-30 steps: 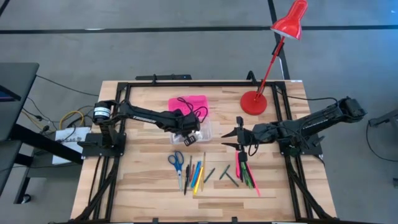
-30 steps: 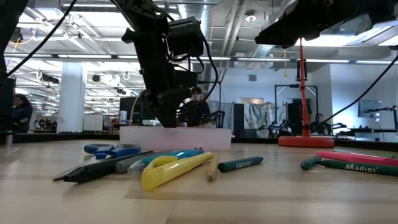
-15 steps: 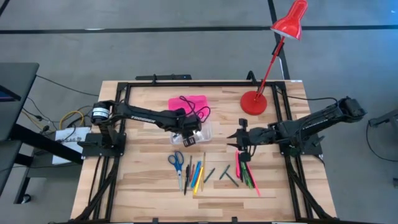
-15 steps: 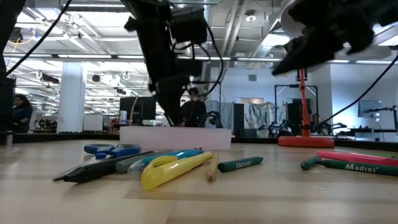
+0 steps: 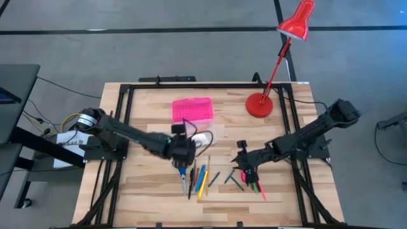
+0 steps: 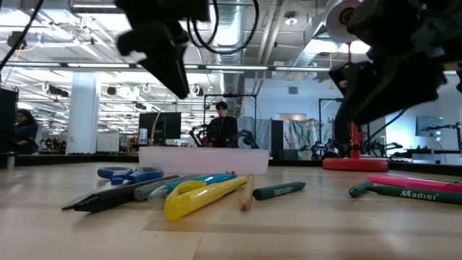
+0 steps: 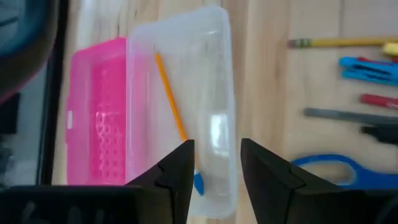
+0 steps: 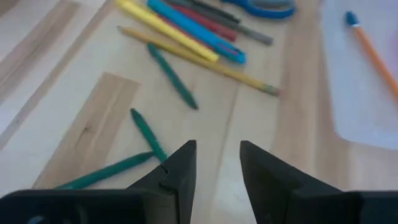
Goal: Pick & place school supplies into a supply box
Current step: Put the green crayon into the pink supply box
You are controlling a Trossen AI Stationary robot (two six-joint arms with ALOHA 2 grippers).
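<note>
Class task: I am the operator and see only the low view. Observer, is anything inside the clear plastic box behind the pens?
Observer: Yes. One orange pencil with a blue tip lies in the clear plastic box.
Operator: Where is its cover?
Observer: The bright pink plastic lid lies flat beside the box, on its far side.
Operator: Which dark shape is which arm?
Observer: The left claw hangs open near the small blue-handled scissors. The right claw, also open, hangs by the loose green markers.
</note>
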